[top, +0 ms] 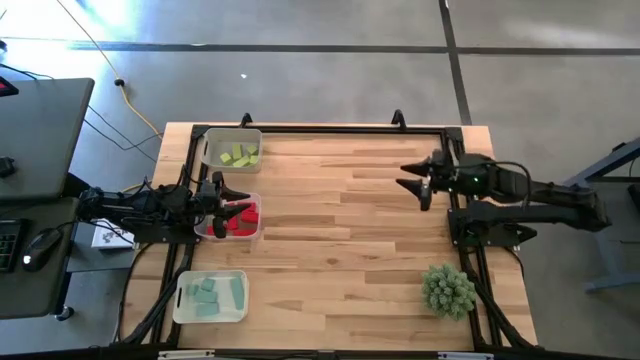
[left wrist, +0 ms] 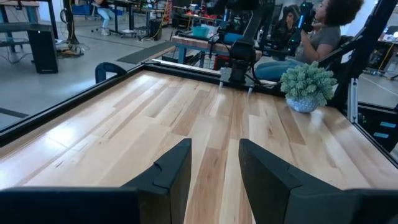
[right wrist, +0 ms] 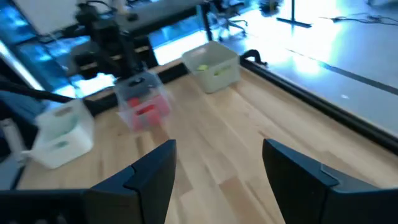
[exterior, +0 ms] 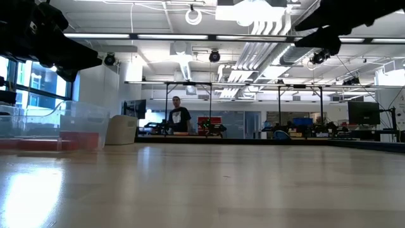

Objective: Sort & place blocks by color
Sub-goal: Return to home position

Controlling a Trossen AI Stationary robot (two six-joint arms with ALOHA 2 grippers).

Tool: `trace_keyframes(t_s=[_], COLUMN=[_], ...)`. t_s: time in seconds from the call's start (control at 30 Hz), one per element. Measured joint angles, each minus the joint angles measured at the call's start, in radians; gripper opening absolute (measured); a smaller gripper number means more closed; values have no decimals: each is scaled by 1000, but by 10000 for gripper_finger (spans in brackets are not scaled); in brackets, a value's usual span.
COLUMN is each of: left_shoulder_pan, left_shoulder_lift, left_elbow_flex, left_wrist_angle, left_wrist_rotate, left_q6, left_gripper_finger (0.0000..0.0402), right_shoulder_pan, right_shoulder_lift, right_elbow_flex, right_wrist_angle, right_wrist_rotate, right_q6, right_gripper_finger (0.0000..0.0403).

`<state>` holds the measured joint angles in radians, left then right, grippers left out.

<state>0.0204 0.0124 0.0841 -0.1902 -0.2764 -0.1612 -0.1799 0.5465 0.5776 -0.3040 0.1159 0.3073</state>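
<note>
so the yellow-green blocks [top: 240, 155] sit in the opaque greyish bin [top: 232, 133] at 10 o'clock; red blocks [top: 243, 221] in the 9 o'clock bin [top: 230, 238]; teal blocks [top: 208, 296] at 8; left gripper [top: 240, 205] hovers over the reds, claw narrowly parted, empty; right gripper [top: 408, 180] at 2 o'clock, claw wide, empty

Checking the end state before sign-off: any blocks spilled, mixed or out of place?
Nothing stands out. Yellow-green blocks, red blocks and teal blocks sit in separate bins, none loose on the table. Left pincer open above the red ones; right pincer open opposite.
</note>
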Motion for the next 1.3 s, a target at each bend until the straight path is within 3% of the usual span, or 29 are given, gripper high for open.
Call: trace_keyframes(t_s=[0.3, 0.73, 1.03, 1.3], left_shoulder_pan=[0, 0, 0, 0], left_shoulder_lift=[0, 0, 0, 0], left_elbow_flex=[0, 0, 0, 0], left_wrist_angle=[0, 0, 0, 0], left_wrist_rotate=[0, 0, 0, 0], left_q6=[-3, -2, -2, -2], left_gripper_finger=[122, 122, 122, 122], right_shoulder_pan=[66, 98, 98, 98], right_shoulder_lift=[-182, -295, -307, -307], right_elbow_flex=[-222, -425, -500, -511], right_wrist_angle=[163, 301, 331, 331], right_wrist_rotate=[-21, -19, -26, -126], right_q6=[3, 81, 136, 110], right_gripper_finger=[226, 226, 226, 226])
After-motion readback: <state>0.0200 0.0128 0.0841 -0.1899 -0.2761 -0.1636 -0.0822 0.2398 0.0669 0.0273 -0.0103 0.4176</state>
